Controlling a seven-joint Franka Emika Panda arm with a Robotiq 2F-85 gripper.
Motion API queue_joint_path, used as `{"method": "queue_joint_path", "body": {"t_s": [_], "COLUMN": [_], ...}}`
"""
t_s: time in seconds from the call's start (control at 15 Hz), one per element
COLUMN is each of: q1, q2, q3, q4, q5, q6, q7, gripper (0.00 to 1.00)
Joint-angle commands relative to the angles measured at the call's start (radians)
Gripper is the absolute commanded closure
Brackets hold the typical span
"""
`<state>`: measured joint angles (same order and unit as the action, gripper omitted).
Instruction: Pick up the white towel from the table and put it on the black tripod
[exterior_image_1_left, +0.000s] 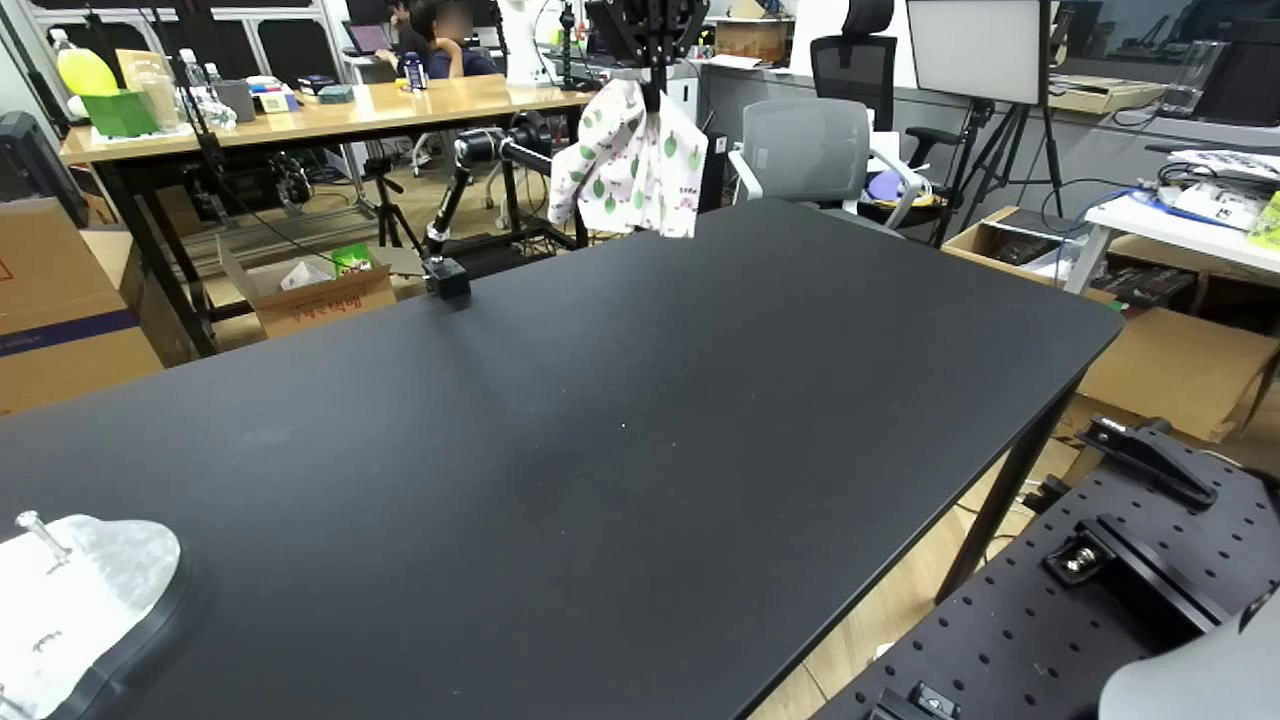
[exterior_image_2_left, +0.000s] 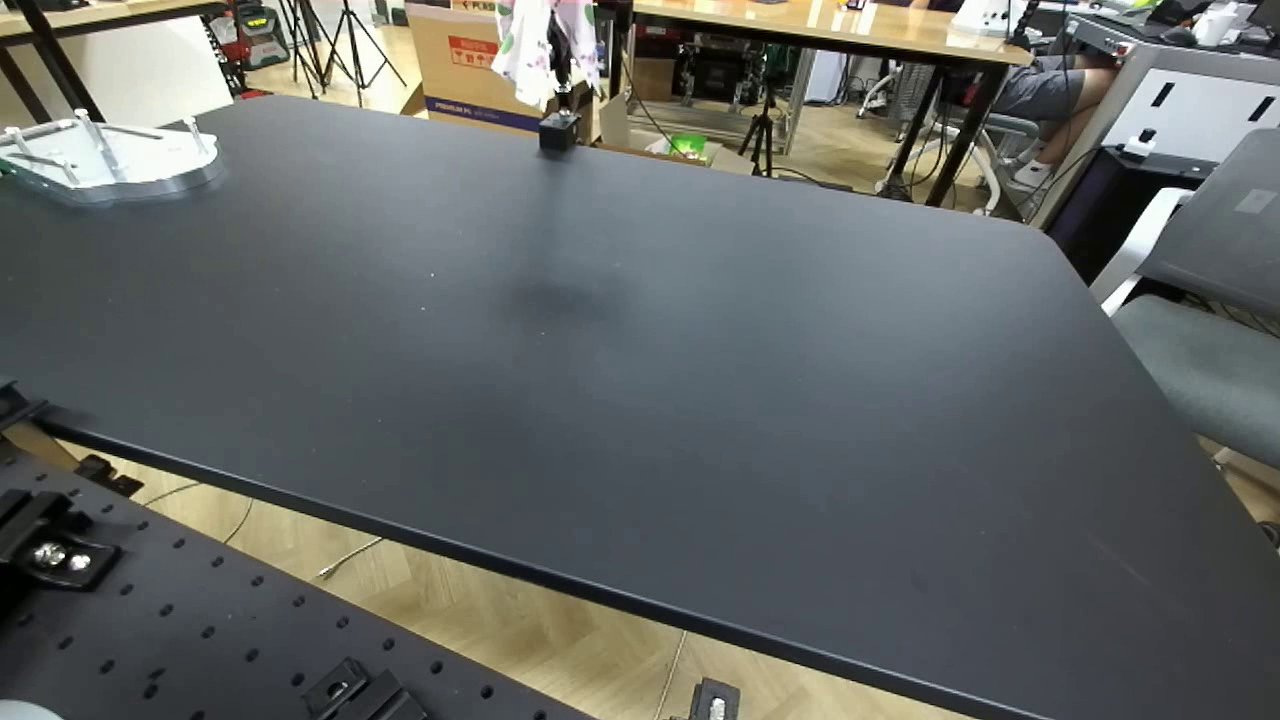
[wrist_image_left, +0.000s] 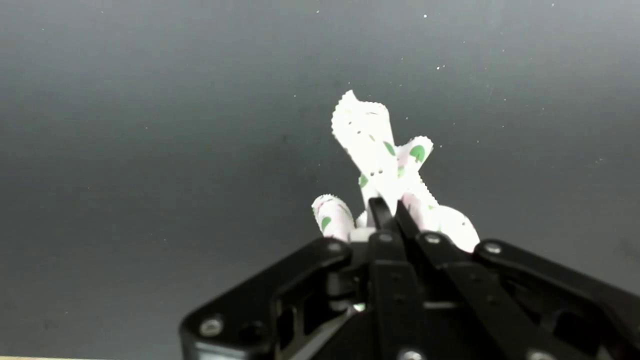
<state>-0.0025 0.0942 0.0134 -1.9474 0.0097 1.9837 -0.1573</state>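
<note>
The white towel (exterior_image_1_left: 628, 160), with green and pink print, hangs from my gripper (exterior_image_1_left: 653, 92) well above the black table (exterior_image_1_left: 640, 400). In the wrist view my gripper (wrist_image_left: 392, 207) is shut on the towel (wrist_image_left: 370, 135), whose folds spread out around the fingertips. In an exterior view the lower towel (exterior_image_2_left: 525, 60) shows at the top edge and the gripper is out of view. A black jointed stand (exterior_image_1_left: 447, 272), possibly the task's tripod, is fixed at the table's edge. It also shows in an exterior view (exterior_image_2_left: 560, 128), its upper part mostly hidden by the towel.
A white cloud-shaped plate (exterior_image_1_left: 110, 570) with upright metal pegs lies on the table; it also shows in an exterior view (exterior_image_2_left: 110, 170). A perforated black mounting plate (exterior_image_1_left: 1000, 610) lies beside the table. A small floor tripod (exterior_image_1_left: 388, 205) and grey chair (exterior_image_1_left: 805, 150) stand beyond.
</note>
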Motion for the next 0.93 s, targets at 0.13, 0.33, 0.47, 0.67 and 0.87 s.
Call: {"method": "queue_joint_path", "body": {"t_s": [0.13,0.33,0.47,0.67,0.87], "q1": [-0.009,-0.013,-0.016,-0.02,-0.017], "q2": [0.025,0.009,-0.004,-0.034,-0.068], "q3": [-0.006,-0.011,-0.015,-0.016,-0.013], "q4": [0.037,0.023,0.014,0.001,-0.013], "q5": [0.004,0.004,0.004,0.009,0.008], "q6": [-0.026,-0.027,-0.027,-0.034,-0.052], "q7": [-0.039,-0.052,-0.055,-0.067,-0.083], "gripper": [0.59,0.38,0.24,0.05,0.0]}}
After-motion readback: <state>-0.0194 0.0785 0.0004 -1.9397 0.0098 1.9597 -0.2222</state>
